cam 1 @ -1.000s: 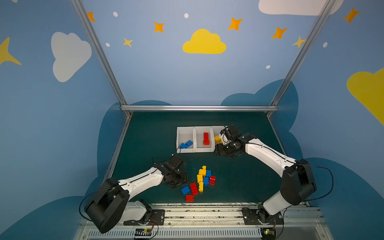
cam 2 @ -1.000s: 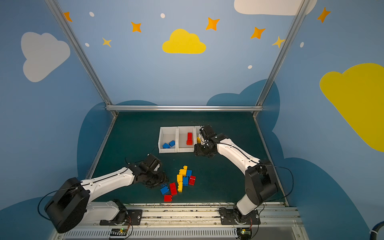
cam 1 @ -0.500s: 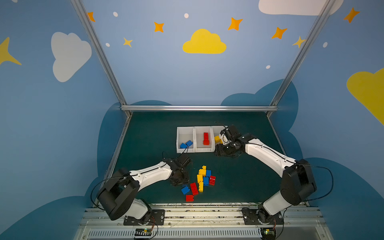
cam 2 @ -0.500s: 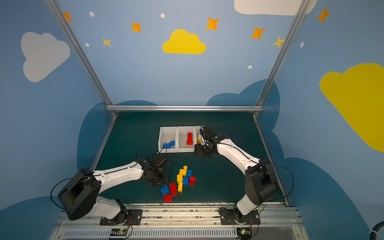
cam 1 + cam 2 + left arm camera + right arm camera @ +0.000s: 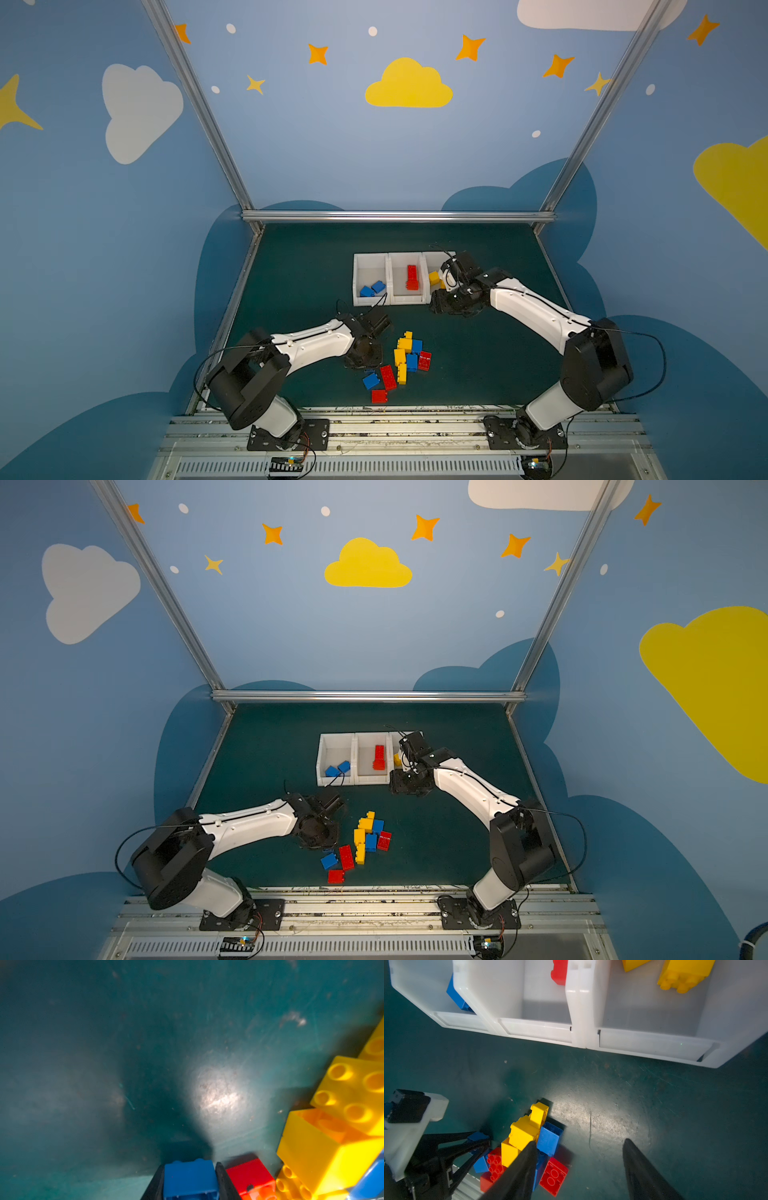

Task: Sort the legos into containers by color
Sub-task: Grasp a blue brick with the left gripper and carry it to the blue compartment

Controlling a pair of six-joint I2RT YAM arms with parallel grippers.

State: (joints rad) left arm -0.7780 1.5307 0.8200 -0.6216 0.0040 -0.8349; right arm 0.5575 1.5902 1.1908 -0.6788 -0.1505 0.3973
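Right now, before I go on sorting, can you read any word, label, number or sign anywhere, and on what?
None readable. The white containers are unmarked; the walls carry only painted shapes such as the yellow cloud; any marks on the studs of the red lego are too blurred to read.

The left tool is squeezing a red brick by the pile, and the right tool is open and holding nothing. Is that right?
Almost. The left tool is squeezing a blue brick by the pile, not a red one. The left wrist view shows it clamped there, with a red brick lying just beside it. The right tool is open and holding nothing.
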